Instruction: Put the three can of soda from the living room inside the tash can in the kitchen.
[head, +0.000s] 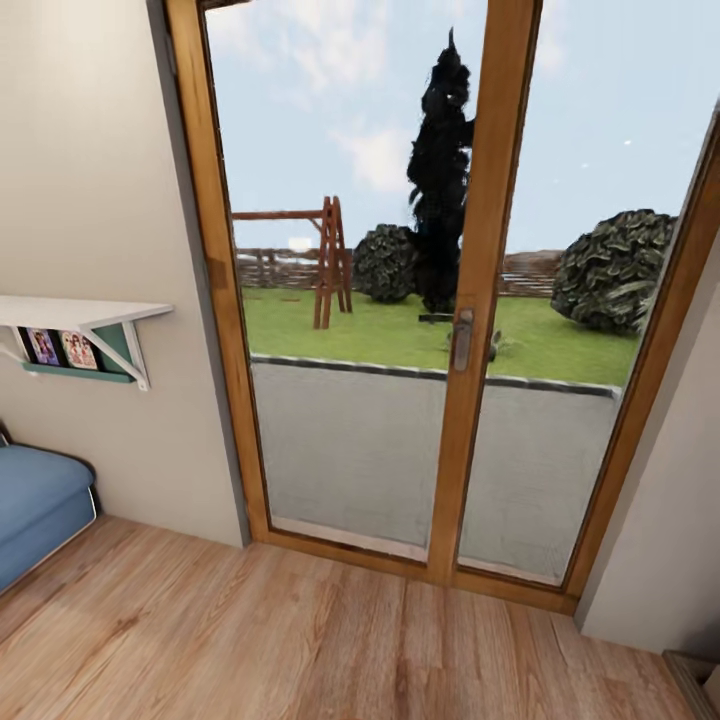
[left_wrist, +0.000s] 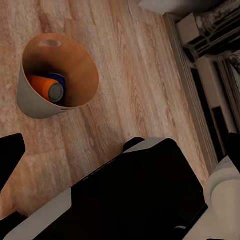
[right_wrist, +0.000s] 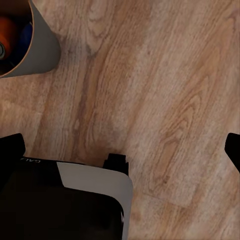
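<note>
Ahead of me stand wood-framed glass doors, closed, with bare plank floor before them and a blue sofa corner to their left. By my base sits the tash can – an orange-red can and a blue can inside – open floor around it. Whether either claw is apart or together I cannot tell

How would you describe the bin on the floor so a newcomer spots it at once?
Start from the light wood plank floor in the left wrist view. On it stands a round bin with a brown inside and an oval slot near its rim. It alone holds an orange-red can and a dark blue can.
</note>
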